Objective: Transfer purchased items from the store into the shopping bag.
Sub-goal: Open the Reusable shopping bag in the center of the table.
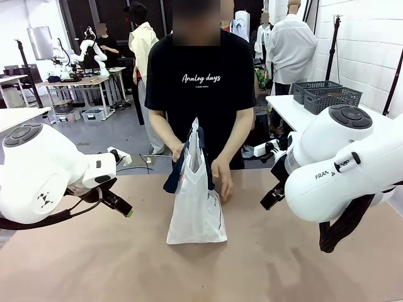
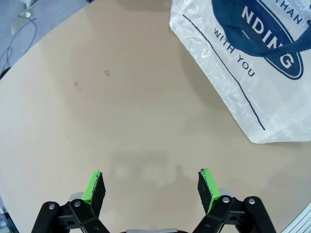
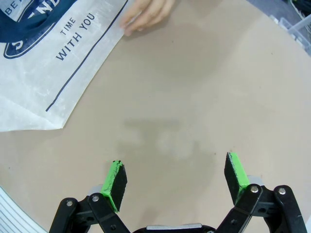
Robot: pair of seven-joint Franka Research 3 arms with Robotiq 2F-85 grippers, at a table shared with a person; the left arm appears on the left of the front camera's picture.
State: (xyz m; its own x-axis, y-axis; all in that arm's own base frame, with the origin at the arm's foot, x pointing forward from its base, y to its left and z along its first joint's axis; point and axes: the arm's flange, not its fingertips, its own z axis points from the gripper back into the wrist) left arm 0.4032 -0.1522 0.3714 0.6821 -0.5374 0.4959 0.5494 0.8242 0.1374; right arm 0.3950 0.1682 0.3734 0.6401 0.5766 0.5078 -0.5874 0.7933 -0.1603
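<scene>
Standing upright in the middle of the tan table (image 1: pixel 94 270), the translucent whitish plastic shopping bag (image 1: pixel 196 211) with navy strap handles and a navy oval logo is held by the person in a black t-shirt (image 1: pixel 195 82) on the far side. The person's right hand (image 1: pixel 178 151) is up at the handles, and the person's left hand (image 1: pixel 221 178) is against the bag's side, lower down. The left gripper (image 2: pixel 151 187) hangs over bare tabletop near the bag's bottom corner, green pads spread wide with nothing between them. Same deal for the right gripper (image 3: pixel 176 177) on the other side: fingers wide apart and nothing held, with the bag's other corner up ahead.
</scene>
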